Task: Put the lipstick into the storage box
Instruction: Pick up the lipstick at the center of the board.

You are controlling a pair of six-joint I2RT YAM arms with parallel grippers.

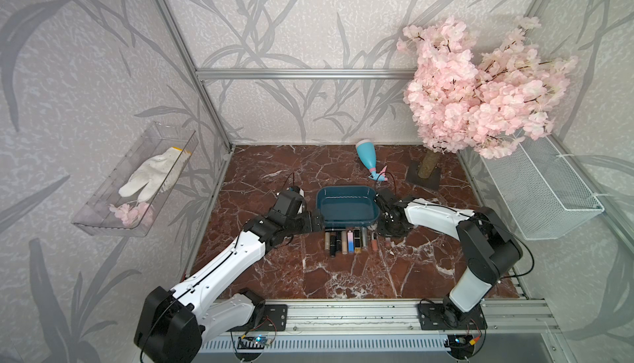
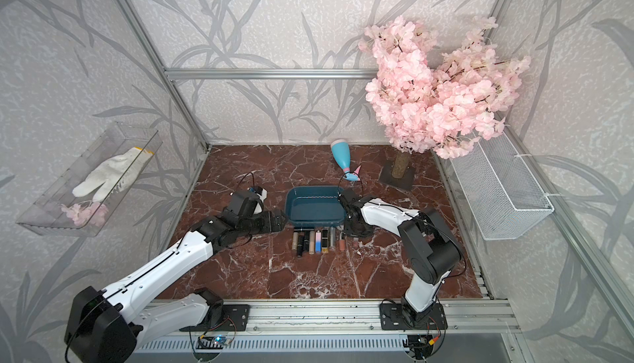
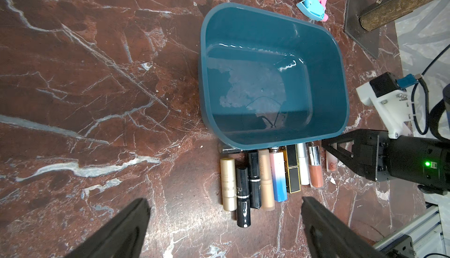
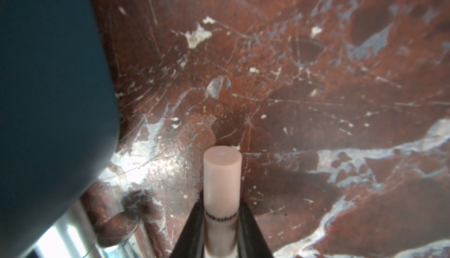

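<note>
The pale lipstick [image 4: 222,178] is clamped by the right gripper [image 4: 220,206], lengthwise along its fingers, the storage box [image 4: 48,74] just beside; the left gripper [image 3: 225,202] is spread.

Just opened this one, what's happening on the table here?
The right gripper is shut on a pale pink lipstick at the end of the row of lipsticks, low beside the teal storage box. The left gripper is open and holds nothing, at the box's opposite side. The box is empty, so no lipstick is in it yet.
</note>
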